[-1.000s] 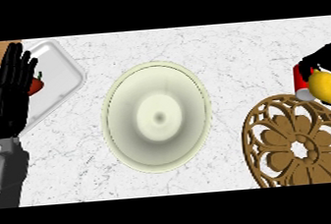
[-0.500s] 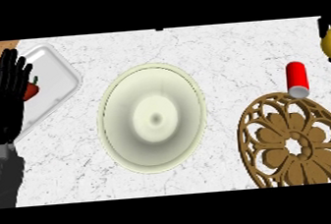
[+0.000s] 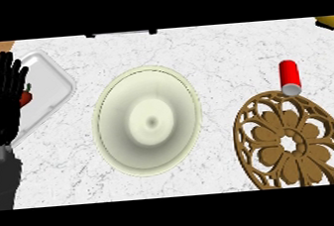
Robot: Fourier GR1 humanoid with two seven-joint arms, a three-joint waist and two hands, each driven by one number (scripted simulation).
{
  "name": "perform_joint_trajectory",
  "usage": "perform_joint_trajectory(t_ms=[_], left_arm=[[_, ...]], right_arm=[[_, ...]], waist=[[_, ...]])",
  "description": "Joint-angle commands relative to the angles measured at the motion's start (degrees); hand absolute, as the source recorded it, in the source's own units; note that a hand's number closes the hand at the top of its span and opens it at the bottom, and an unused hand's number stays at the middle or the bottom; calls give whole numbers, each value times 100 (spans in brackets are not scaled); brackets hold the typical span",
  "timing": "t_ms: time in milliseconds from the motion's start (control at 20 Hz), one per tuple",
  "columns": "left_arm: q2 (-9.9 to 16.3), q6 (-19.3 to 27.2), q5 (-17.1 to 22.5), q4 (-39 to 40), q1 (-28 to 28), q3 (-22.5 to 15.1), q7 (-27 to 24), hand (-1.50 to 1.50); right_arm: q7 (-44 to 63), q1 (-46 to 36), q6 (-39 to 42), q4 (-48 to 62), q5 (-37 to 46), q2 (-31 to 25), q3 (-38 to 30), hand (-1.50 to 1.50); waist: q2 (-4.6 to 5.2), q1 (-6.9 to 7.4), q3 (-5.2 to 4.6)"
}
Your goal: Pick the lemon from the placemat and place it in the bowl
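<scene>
Head view. Your left hand (image 3: 2, 105) shows at the left edge, fingers straight and pointing up, open and holding nothing, resting over the near side of a white rectangular tray (image 3: 54, 89). A small red item (image 3: 26, 96) peeks out beside the fingers on that tray; what it is you cannot tell.

Centre of the grey marbled counter (image 3: 217, 51): a pale cream round bowl (image 3: 147, 120), nothing inside it.

Right of the bowl, well apart from it: a brown openwork placemat with a flower pattern (image 3: 292, 141), partly cut off by the lower edge. A red cylinder with a grey end (image 3: 290, 77) lies on the counter, its grey end touching or just over the placemat's upper rim.

The yellow lemon (image 3: 332, 21) shows only as a sliver at the top right corner, off the placemat and far from the bowl. Your right hand's black fingers just show there, holding the lemon.
</scene>
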Motion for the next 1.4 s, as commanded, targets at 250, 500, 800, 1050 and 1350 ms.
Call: perform_joint_trajectory(t_ms=[250, 500, 800, 1050, 1350], left_arm=[[193, -114, 151, -93, 126, 236, 125, 0], [127, 102, -3, -58, -12, 182, 244, 0], [119, -29, 131, -94, 174, 271, 182, 0], [185, -117, 120, -60, 280, 341, 59, 0], [22, -8, -57, -225, 296, 187, 4, 0]], right_arm=[[251, -669, 1818, -181, -788, 668, 137, 150], [1330, -1209, 2274, -574, -1107, 1251, 347, 150], [2584, -1161, 2417, -1571, -1441, 2251, 731, 150], [3611, -667, 2526, -2426, -1642, 3111, 1059, 150], [4443, 348, 2130, -3452, -1430, 3803, 1725, 150]], waist=[[-82, -140, -3], [-102, -230, -4], [-150, -289, -2], [-126, -300, -1], [-53, -188, 1]])
